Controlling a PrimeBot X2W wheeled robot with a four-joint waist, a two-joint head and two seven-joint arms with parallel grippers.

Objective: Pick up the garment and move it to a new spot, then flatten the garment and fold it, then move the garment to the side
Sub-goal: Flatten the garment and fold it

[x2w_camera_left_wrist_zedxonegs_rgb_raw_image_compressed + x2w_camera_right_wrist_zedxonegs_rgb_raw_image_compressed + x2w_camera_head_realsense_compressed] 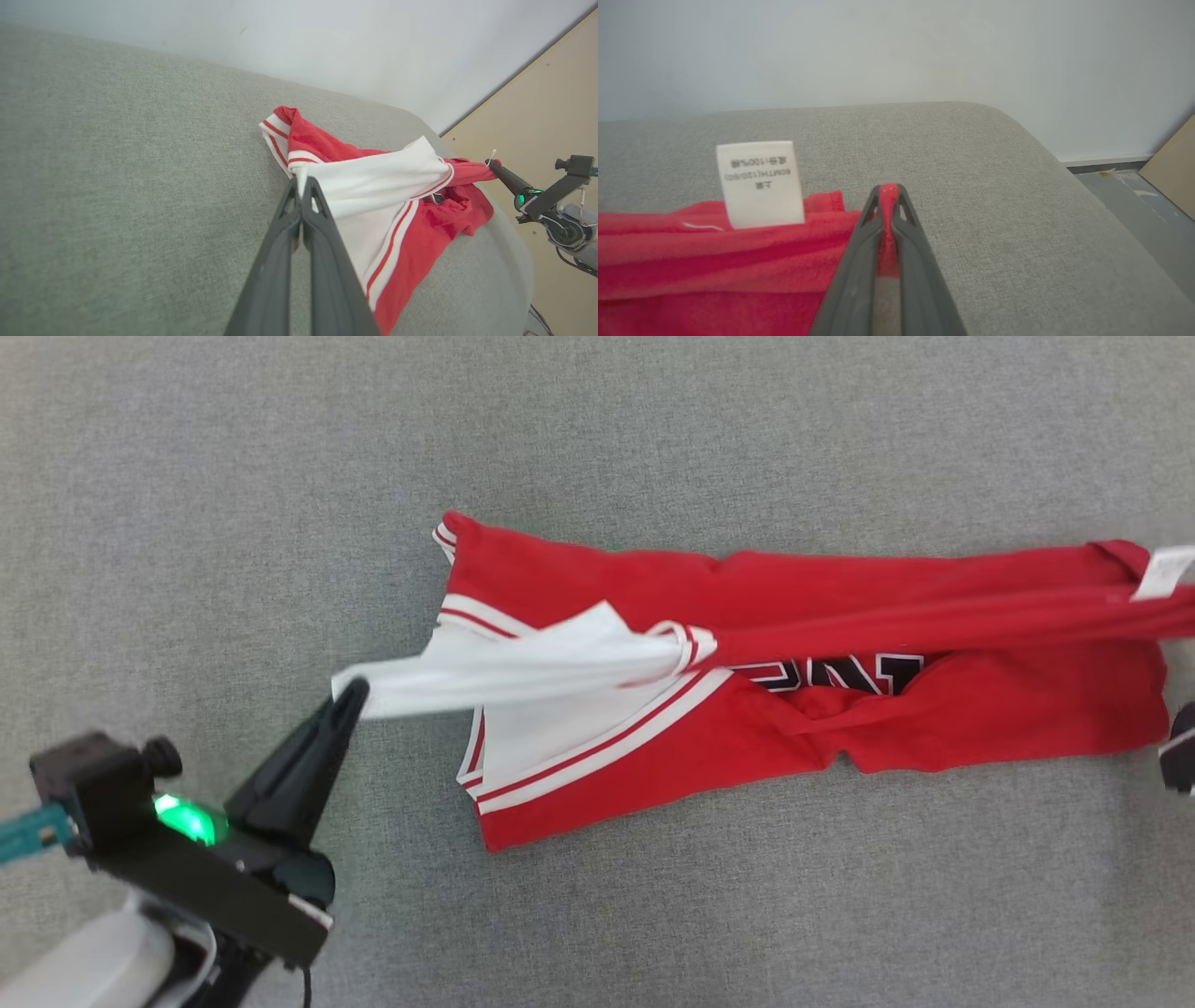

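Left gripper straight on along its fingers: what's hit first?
The garment: the left gripper is shut on its white fabric, and the striped red edge lies past the tips. Then probably grey cushion; depth unclear.

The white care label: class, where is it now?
Head view: the care label sits at the garment's far right corner; right wrist view: just left of the right gripper.

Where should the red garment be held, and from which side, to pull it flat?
The garment's two short ends, since it lies long: the left fingers pinch the white corner from the left, the right fingers the red edge beside the label from the right.
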